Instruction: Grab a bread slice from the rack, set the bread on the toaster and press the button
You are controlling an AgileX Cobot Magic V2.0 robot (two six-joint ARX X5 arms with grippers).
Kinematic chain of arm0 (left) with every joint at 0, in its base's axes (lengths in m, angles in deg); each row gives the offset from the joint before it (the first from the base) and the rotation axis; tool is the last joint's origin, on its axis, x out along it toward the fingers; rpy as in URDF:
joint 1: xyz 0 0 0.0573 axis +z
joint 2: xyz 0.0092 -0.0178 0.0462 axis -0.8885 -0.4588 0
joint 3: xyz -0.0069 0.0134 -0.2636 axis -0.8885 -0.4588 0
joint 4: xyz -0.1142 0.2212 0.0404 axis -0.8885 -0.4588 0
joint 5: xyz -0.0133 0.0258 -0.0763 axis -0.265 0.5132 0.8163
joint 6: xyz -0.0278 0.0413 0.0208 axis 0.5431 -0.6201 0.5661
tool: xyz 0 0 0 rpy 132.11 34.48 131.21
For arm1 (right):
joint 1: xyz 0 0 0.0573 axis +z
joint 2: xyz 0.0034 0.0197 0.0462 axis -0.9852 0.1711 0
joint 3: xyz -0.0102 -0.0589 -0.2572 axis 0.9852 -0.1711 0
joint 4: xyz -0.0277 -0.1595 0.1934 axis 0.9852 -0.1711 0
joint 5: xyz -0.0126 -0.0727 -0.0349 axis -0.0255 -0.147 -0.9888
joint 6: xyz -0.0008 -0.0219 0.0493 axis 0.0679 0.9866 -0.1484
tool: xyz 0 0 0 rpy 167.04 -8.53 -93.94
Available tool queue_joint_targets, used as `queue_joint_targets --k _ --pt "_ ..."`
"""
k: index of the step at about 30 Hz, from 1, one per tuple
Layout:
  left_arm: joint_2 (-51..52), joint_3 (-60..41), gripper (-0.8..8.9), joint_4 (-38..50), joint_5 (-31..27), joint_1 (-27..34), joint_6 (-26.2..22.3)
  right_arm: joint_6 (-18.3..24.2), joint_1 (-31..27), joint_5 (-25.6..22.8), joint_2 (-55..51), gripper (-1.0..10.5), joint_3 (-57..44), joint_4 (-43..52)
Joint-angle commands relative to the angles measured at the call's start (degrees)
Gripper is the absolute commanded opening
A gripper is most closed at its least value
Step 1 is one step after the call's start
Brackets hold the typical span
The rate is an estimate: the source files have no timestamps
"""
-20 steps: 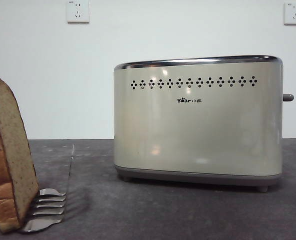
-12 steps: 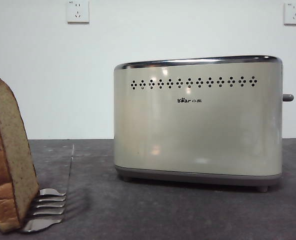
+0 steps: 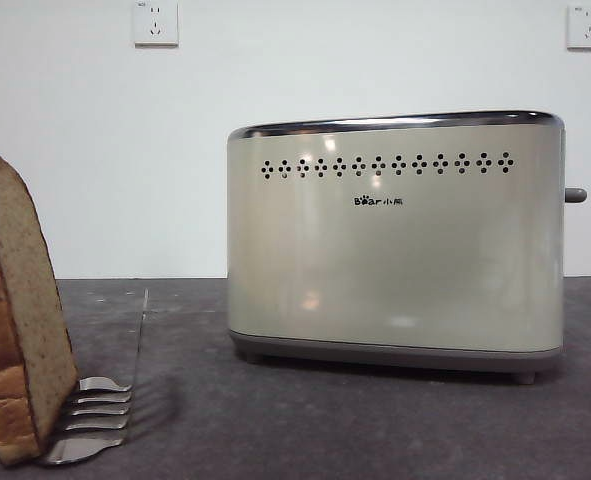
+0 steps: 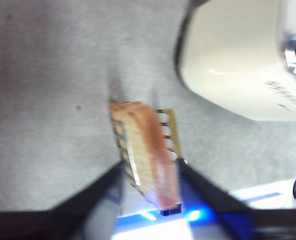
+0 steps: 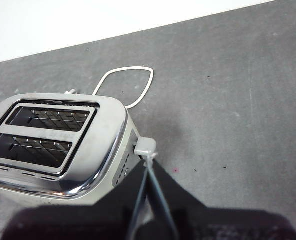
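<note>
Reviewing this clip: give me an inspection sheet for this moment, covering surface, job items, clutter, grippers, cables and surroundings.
Surface: dark grey table, bare between rack and toaster.
Slice of bread: upright in the rack, leaning slightly, untouched.
Toaster: upright on the table, apart from the rack; both slots show only wire guides, no bread.
Button: lever stub on the narrow end, not pressed.
Clutter: nothing seen.
Left gripper: above the bread, jaws open, one on each side of the slice.
Right gripper: jaws shut, well above the button, not touching it.
Cables: white cord looped on the table behind the toaster.
Surroundings: white wall with two wall sockets.
</note>
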Motion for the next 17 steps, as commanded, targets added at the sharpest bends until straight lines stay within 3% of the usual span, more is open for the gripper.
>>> queue_joint_targets --k 1,5,12,17 --pt "0.0 0.7 5.12 -0.9 -2.2 -1.7 3.5 0.7 0.1 0.2 -0.1 0.0 0.9 0.1" --pt "-0.7 0.7 5.12 -1.6 -2.3 -2.7 7.1 0.8 0.1 0.2 -0.1 0.0 2.0 0.1" --pt "-5.8 0.7 5.12 -2.6 -1.7 -6.1 6.5 0.7 0.1 0.9 -0.1 0.0 2.9 0.0" --pt "-10.0 0.7 5.0 -0.5 -5.2 -9.9 7.6 0.7 0.1 1.0 -0.1 0.0 2.9 -1.6"
